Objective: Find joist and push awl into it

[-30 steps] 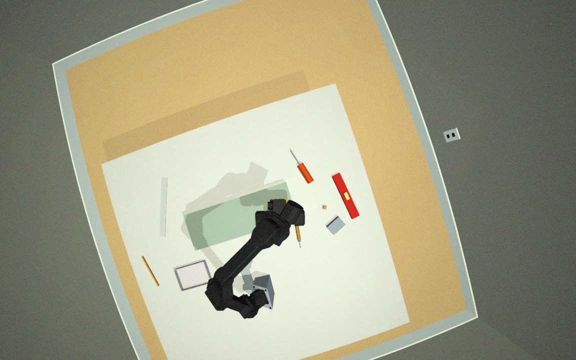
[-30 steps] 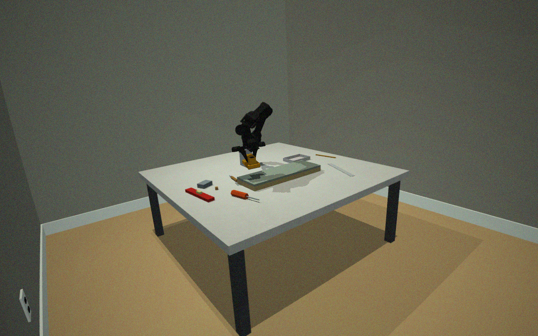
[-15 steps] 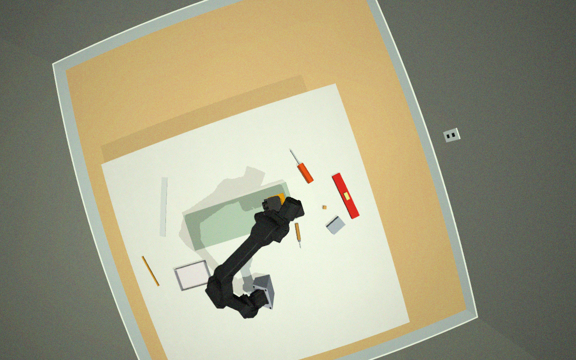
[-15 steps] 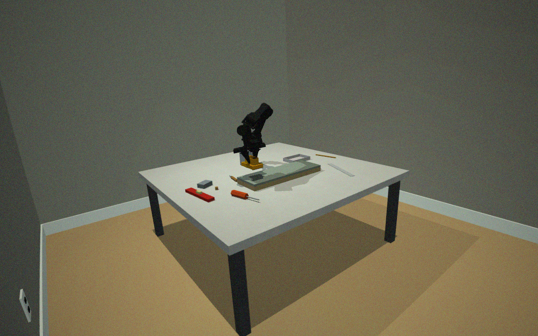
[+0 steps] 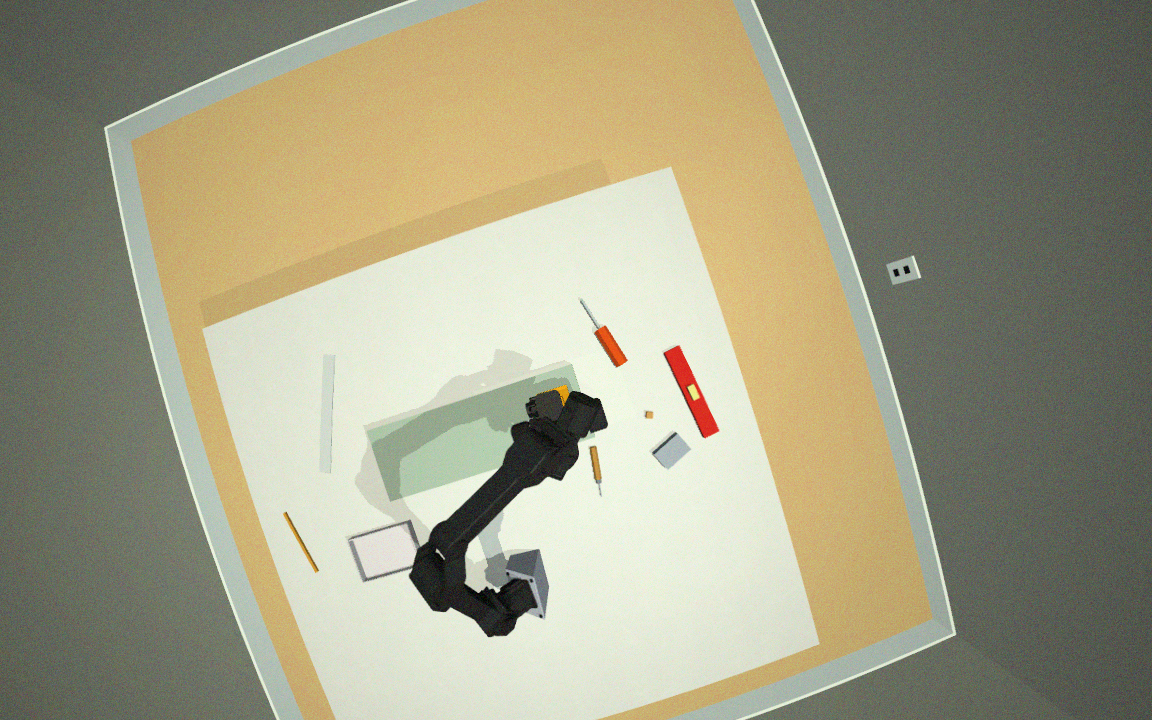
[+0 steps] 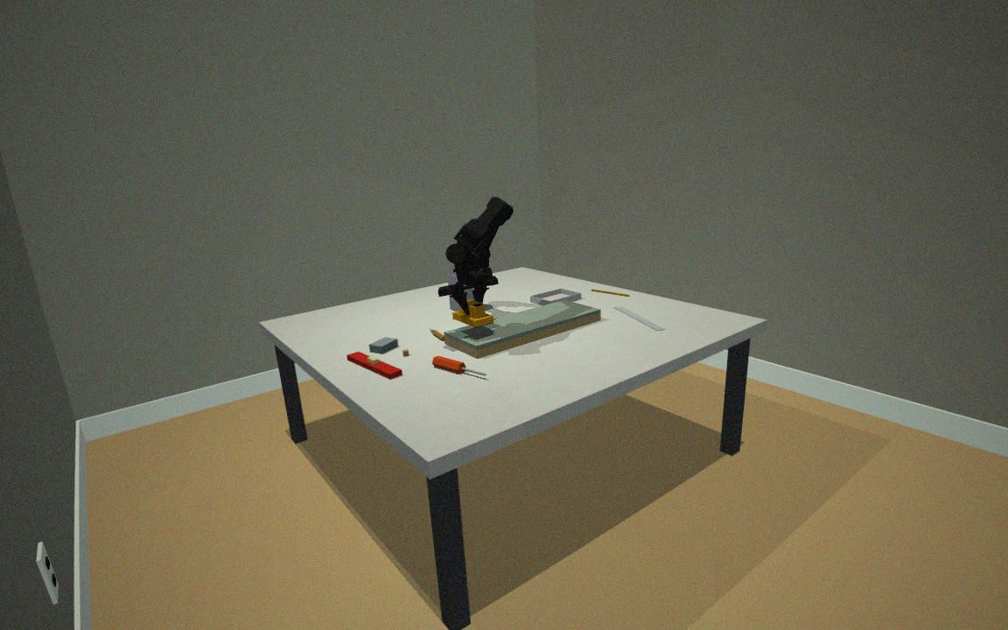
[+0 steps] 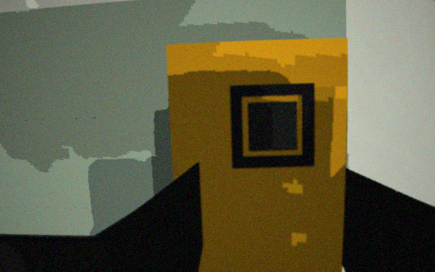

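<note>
From above, the tray (image 5: 355, 558) (image 6: 542, 300) lies at the panel's (image 5: 441, 465) (image 6: 547, 318) (image 7: 44, 211) seven o'clock, the awl (image 5: 595, 461) (image 6: 437, 334) at its four. Farther out, the jaws (image 5: 553, 404) (image 6: 472, 307) pinch the yellow stud finder (image 5: 562, 392) (image 6: 473, 317) (image 7: 202, 113) over the panel's two-o'clock end.

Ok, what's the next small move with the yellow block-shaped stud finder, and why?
Probably lower the yellow block-shaped stud finder onto the flat green panel: the black gripper grips it above one end, apparently with a gap beneath.
</note>
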You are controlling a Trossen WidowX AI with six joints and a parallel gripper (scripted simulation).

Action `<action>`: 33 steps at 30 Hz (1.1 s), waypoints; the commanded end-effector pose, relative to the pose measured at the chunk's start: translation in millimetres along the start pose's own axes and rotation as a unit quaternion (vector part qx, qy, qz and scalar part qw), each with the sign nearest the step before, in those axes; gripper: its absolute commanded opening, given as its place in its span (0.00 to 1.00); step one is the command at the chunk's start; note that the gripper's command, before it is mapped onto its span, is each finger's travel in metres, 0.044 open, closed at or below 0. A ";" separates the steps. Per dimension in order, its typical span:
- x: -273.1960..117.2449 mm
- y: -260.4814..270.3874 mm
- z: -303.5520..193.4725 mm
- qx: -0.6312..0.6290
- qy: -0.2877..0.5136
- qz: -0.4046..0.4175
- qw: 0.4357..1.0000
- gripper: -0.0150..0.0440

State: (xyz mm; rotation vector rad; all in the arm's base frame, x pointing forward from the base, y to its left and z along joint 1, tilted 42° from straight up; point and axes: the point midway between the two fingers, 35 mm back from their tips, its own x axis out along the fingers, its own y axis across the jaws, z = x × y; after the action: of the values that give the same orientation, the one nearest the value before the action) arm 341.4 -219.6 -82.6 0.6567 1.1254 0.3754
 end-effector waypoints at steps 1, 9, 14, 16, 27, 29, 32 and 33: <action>5.9 -1.1 -1.6 0.002 -0.005 0.001 1.000 0.25; 19.1 -0.3 -5.8 0.001 -0.005 0.001 1.000 0.25; 23.3 -0.2 -7.0 0.001 -0.005 0.001 1.000 0.25; 25.9 -0.1 -7.7 0.001 -0.005 0.001 1.000 0.25; 40.1 0.4 -11.9 0.001 -0.005 0.002 1.000 0.25; 40.1 1.9 -11.9 0.001 -0.005 0.002 1.000 0.25; 40.2 11.4 -11.9 0.001 -0.005 0.002 1.000 0.25; 40.2 14.6 -11.9 0.001 -0.005 0.002 1.000 0.25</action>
State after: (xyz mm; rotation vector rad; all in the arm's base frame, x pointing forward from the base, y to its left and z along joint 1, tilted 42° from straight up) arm 345.3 -191.6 -112.2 0.6548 1.1165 0.3679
